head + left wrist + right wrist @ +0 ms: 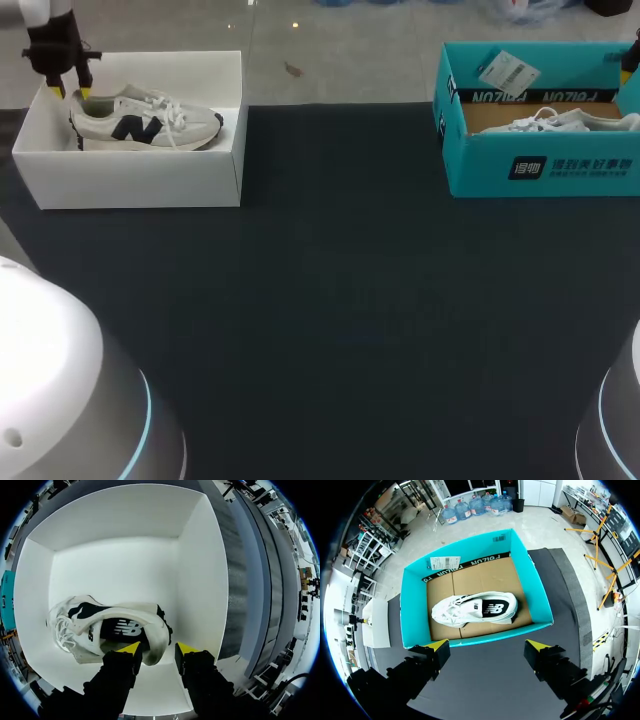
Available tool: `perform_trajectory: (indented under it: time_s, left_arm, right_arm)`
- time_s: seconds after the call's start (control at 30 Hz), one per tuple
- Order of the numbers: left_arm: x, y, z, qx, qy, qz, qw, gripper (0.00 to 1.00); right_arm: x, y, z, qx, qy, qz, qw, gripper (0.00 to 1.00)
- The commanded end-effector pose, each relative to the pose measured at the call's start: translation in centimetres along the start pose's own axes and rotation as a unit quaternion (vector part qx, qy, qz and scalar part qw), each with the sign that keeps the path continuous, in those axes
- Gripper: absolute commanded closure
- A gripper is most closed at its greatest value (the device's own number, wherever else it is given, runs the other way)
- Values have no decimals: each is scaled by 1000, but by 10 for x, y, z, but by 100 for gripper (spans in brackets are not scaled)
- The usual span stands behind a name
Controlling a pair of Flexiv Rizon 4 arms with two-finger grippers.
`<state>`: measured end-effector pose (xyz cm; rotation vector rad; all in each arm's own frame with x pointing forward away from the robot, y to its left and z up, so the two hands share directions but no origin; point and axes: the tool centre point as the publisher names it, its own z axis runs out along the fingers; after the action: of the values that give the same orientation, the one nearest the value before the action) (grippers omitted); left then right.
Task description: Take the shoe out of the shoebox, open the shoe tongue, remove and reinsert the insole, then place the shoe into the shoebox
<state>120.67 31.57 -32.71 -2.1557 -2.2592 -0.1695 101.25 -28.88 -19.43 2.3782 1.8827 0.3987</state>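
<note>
The head view's edge cuts off the teal shoebox (480,165), whose wall hides part of the white shoe (560,121).

At the near left and near right you see the left arm (50,370) and right arm (622,425) as smooth white domes, each ringed by a thin light-blue band above grey. The left gripper (158,649) and right gripper (486,645) are blocky matte black, with wedge-shaped bright yellow tips.

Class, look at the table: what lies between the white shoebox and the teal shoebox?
Nothing. The head view shows only bare dark table between the white shoebox and the teal shoebox.
</note>
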Motion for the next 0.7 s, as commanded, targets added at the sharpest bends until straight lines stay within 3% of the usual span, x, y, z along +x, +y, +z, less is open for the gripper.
perform_trajectory:
  time_s: [0.03,0.7]
  left_arm:
    - [2,4,4,-5,-6,11,1000,55]
    - [5,9,34,-14,-20,40,999,56]
  right_arm:
    - [0,0,0,0,0,0,1000,0]
    - [0,0,0,0,0,0,1000,0]
